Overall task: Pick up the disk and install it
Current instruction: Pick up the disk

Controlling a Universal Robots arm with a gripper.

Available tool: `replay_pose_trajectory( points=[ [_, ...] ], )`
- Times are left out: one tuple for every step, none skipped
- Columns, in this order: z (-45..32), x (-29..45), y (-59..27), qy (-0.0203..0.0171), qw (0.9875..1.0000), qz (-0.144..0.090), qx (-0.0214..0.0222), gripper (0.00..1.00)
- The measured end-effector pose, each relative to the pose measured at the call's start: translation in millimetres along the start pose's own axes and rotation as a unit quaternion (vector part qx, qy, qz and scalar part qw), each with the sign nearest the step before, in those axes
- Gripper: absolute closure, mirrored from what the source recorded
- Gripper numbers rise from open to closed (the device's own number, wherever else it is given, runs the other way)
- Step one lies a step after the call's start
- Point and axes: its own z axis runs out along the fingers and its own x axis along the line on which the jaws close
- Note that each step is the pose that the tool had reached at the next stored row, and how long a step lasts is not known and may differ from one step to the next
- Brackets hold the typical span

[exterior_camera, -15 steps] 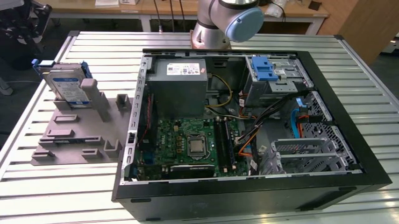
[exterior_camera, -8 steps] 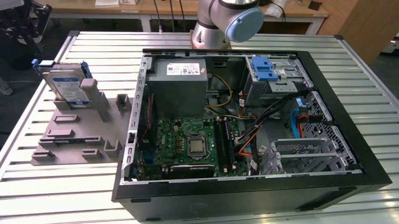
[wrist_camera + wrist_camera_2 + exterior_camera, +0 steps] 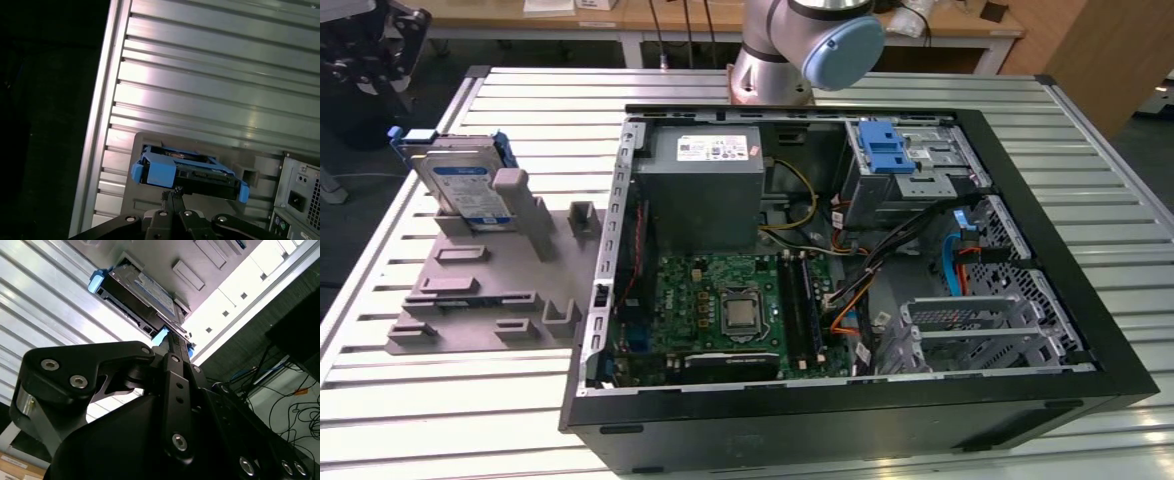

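The disk (image 3: 464, 185), a silver drive with a blue-and-white label in a blue plastic frame, stands on edge in a grey holder (image 3: 480, 290) at the exterior view's left. My black gripper (image 3: 384, 48) hangs high above and behind it, apart from it. In both wrist views the disk (image 3: 190, 170) (image 3: 145, 295) lies beyond my gripper (image 3: 172, 192) (image 3: 172, 337), whose thin fingers are pressed together with nothing between them.
An open black computer case (image 3: 1027, 200) lies right of the holder, showing a motherboard (image 3: 734, 310), a grey power supply (image 3: 707, 170), a silver cage with a blue latch (image 3: 901, 150) and another silver cage (image 3: 987, 320). All rest on a ribbed metal table (image 3: 427, 400).
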Motion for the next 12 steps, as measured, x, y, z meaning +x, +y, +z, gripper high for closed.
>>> replay_pose_trajectory(
  points=[
    [0.0, 0.0, 0.0, -0.0001, 1.0, -0.003, 0.0, 0.89],
    [0.0, 0.0, 0.0, -0.0002, 1.0, -0.006, -0.0001, 0.89],
    [0.0, 0.0, 0.0, -0.0002, 1.0, -0.009, -0.0002, 0.89],
    [0.0, 0.0, 0.0, -0.0003, 0.9999, -0.012, -0.0002, 0.89],
    [0.0, 0.1, 0.0, -0.0003, 0.9999, -0.015, -0.0002, 0.89],
    [0.0, 0.1, 0.0, -0.0004, 0.9998, -0.018, -0.0003, 0.89],
    [0.0, 0.1, 0.0, -0.0004, 0.9998, -0.021, -0.0003, 0.89],
    [0.0, 0.1, 0.0, -0.0005, 0.9997, -0.023, -0.0004, 0.89],
    [0.0, 0.1, 0.0, -0.0006, 0.9997, -0.026, -0.0004, 0.89],
    [0.0, 0.1, 0.0, -0.0006, 0.9996, -0.029, -0.0005, 0.89],
    [0.0, 0.1, 0.0, -0.0007, 0.9995, -0.032, -0.0005, 0.89],
    [0.0, 0.1, 0.0, -0.0007, 0.9994, -0.035, -0.0005, 0.89]
  ],
)
